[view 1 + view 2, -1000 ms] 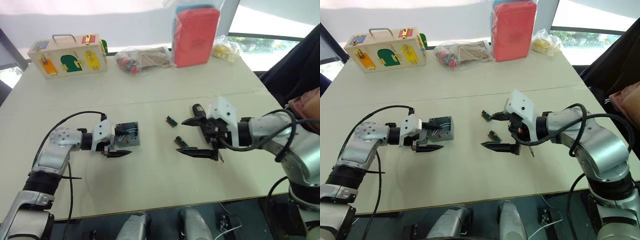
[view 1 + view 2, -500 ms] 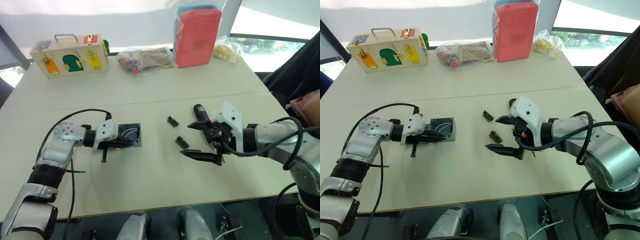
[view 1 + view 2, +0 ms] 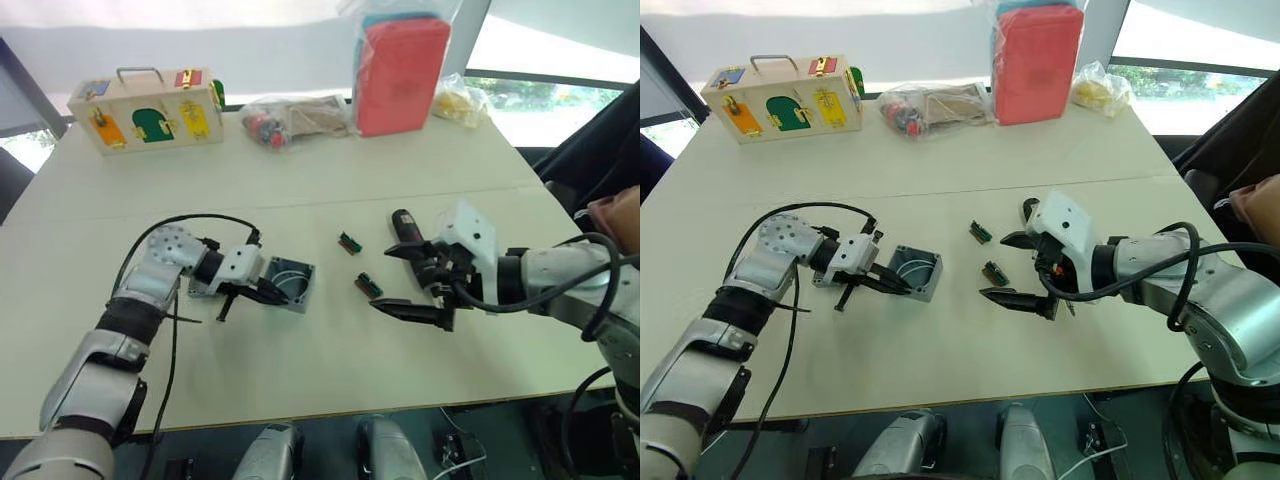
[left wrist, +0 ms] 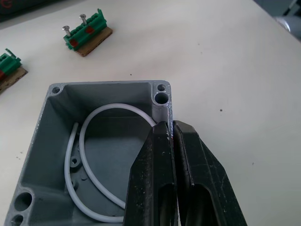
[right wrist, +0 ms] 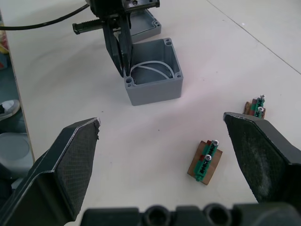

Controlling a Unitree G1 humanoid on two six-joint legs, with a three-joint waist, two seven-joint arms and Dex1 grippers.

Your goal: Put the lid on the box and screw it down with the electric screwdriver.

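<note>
The box (image 3: 917, 273) sits left of centre on the table (image 3: 940, 180), two connector blocks (image 3: 992, 273) just right of it. The latch box (image 3: 783, 94) stands upper left, the bagged items (image 3: 930, 105) and upright case (image 3: 1038, 60) top centre.

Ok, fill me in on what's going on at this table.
The robot is partway through closing up a small grey junction box. The left tool is pinched on one wall of the open box, which has a white wire coiled inside. The lid lies on the table just behind that tool, not yet on. The right tool hangs open over two green connector blocks, and the electric screwdriver lies beside it.
</note>
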